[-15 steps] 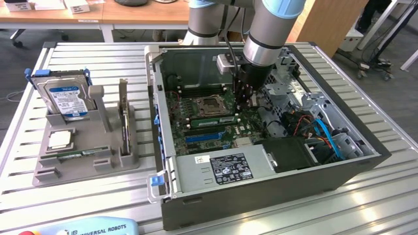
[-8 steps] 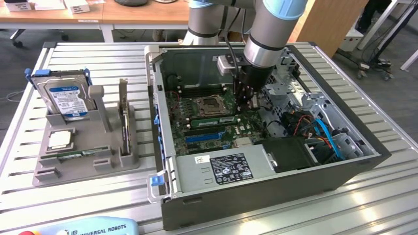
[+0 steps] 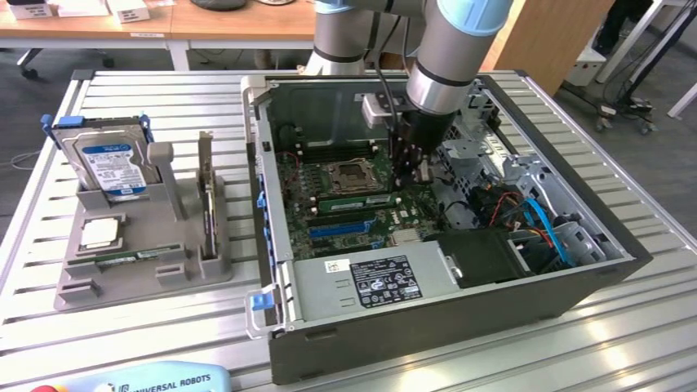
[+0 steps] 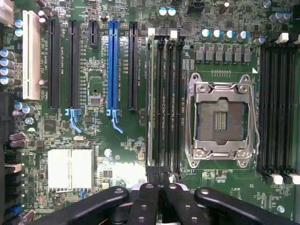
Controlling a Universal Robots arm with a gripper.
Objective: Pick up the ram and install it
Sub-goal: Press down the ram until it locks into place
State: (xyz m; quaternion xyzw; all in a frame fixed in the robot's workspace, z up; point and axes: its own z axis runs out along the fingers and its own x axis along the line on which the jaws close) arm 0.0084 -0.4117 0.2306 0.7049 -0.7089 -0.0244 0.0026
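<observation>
A ram (image 3: 355, 188) sits edge-up in a memory slot beside the empty processor socket (image 3: 351, 173) of the open computer case. In the wrist view this ram (image 4: 149, 98) is a thin green strip in the slot next to several empty black slots. My gripper (image 3: 414, 173) reaches down into the case at one end of those slots. Its black fingertips (image 4: 154, 176) are pressed together, shut, with nothing visible between them, just over the slot ends. A second ram (image 3: 129, 257) lies in the grey holder on the exterior view's left.
The grey holder (image 3: 77, 282) also carries a blue-labelled hard drive (image 3: 109, 163) and a silver processor chip (image 3: 100, 233). Inside the case are the power supply (image 3: 370, 282), blue cables (image 3: 544, 224) and a drive cage (image 3: 479, 155). The case walls (image 3: 261, 163) rise close around the arm.
</observation>
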